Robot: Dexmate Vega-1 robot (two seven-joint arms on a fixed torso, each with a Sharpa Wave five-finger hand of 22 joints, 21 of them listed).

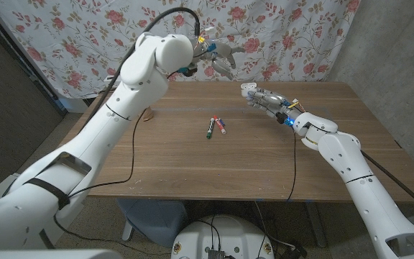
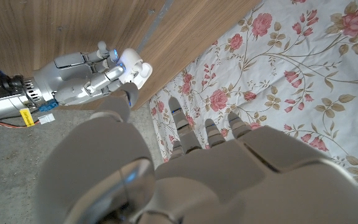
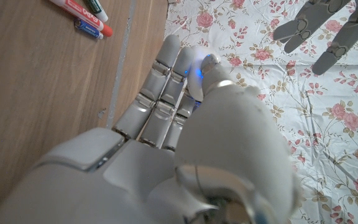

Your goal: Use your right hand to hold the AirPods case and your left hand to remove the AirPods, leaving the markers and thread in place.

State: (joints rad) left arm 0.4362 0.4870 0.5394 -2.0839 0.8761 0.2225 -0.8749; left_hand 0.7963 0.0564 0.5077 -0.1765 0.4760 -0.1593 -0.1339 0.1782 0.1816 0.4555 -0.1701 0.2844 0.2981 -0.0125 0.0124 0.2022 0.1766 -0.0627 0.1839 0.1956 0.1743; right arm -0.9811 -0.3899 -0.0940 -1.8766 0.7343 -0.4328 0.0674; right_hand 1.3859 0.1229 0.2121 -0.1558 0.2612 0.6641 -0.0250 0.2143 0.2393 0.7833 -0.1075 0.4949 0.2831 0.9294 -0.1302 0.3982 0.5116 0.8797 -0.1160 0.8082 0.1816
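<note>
Brown wooden worktop (image 1: pixel 192 162) carries three marker pens lying close together near its middle: a green-capped marker (image 1: pixel 210 129), a small blue marker (image 1: pixel 217 121) and a red marker between them, also seen from the right wrist camera as a cluster beside the right hand's fingertips (image 3: pixel 86 15). A small tan object (image 1: pixel 149 114) sits toward the left side of the worktop, too small to identify. The right hand (image 1: pixel 261 96) is near the far edge of the worktop, and the left wrist view shows its fingers (image 2: pixel 98 68) curled around a small white rounded AirPods case (image 2: pixel 135 67), pinched against the thumb; the case is held clear of the wood. The left hand (image 1: pixel 220 57) hangs raised in the air above the far edge, fingers apart and holding nothing, in front of a white curtain printed with pink roses (image 1: pixel 286 36). The two hands are close but not touching.
</note>
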